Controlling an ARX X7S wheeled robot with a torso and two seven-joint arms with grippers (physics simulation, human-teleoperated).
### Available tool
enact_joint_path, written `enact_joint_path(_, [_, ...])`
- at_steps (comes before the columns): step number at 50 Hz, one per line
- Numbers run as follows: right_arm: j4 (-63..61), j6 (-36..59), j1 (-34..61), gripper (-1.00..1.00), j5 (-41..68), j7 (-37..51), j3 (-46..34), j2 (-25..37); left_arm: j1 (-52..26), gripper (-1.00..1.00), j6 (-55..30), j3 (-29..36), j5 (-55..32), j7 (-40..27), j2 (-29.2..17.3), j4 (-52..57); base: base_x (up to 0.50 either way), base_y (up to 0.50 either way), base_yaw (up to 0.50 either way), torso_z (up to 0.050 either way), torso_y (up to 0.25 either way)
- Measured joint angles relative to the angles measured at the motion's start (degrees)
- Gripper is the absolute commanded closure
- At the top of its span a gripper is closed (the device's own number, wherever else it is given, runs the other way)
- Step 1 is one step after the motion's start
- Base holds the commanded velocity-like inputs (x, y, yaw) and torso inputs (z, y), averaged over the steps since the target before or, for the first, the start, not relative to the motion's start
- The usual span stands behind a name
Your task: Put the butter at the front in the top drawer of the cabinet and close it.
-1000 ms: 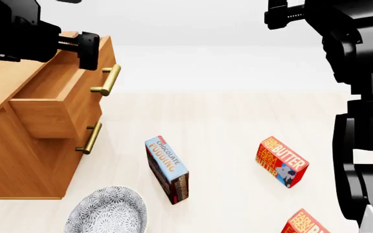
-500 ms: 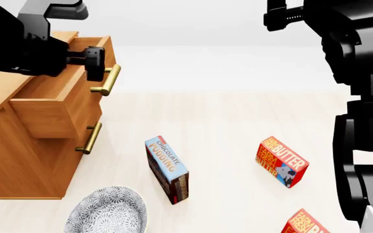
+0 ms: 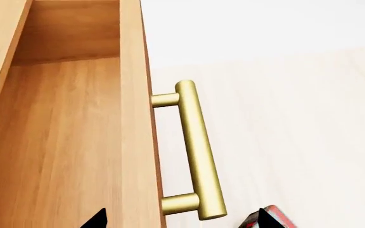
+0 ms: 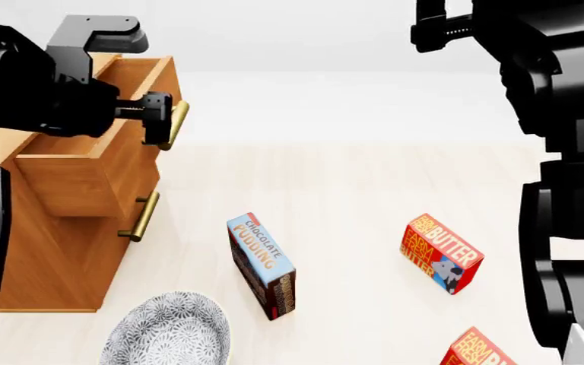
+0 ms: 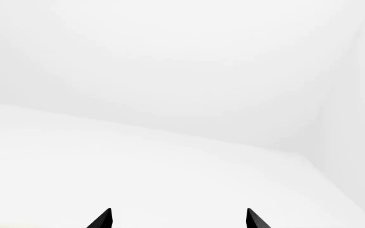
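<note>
The cabinet (image 4: 54, 262) stands at the left with its top drawer (image 4: 79, 179) pulled out; the drawer's inside (image 3: 62, 142) is bare wood. My left gripper (image 4: 159, 118) is open at the drawer's brass handle (image 3: 198, 152), and its fingertips (image 3: 96, 219) straddle the drawer front and the handle without touching them. Two butter cartons lie on the floor at the right: one (image 4: 442, 252) farther out and one (image 4: 474, 351) nearest me, cut off by the picture's edge. My right gripper (image 5: 178, 219) is open, empty and raised high (image 4: 432, 26), facing a white wall.
A blue chocolate pudding box (image 4: 261, 262) lies mid-floor. A patterned grey bowl (image 4: 165, 331) sits in front of the cabinet. The lower drawer's handle (image 4: 142, 217) is under the open drawer. A red carton corner (image 3: 275, 214) shows by the left gripper's right fingertip.
My left arm has swung to the right, carrying the open gripper from over the drawer to its brass handle. The drawer, cartons and right arm have stayed put.
</note>
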Motion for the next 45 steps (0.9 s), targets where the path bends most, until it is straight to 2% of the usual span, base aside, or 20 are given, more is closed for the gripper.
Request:
enact_joint_path(27, [0.6,-0.3,0.1,-1.00,0.4,0.2,-0.3,-0.1,2.6,-1.00,0.5,0.9,-0.3,-0.5,-0.1,0.3,0.00,0.00,0.00,0.000,0.000])
enact_joint_path(45, [0.6,-0.2,0.2,-1.00,0.5,0.3,-0.6,0.1,4.2,-1.00,-2.1,1.3,-0.9,-1.0,0.7,5.8,0.00,0.00,0.00,0.000,0.000])
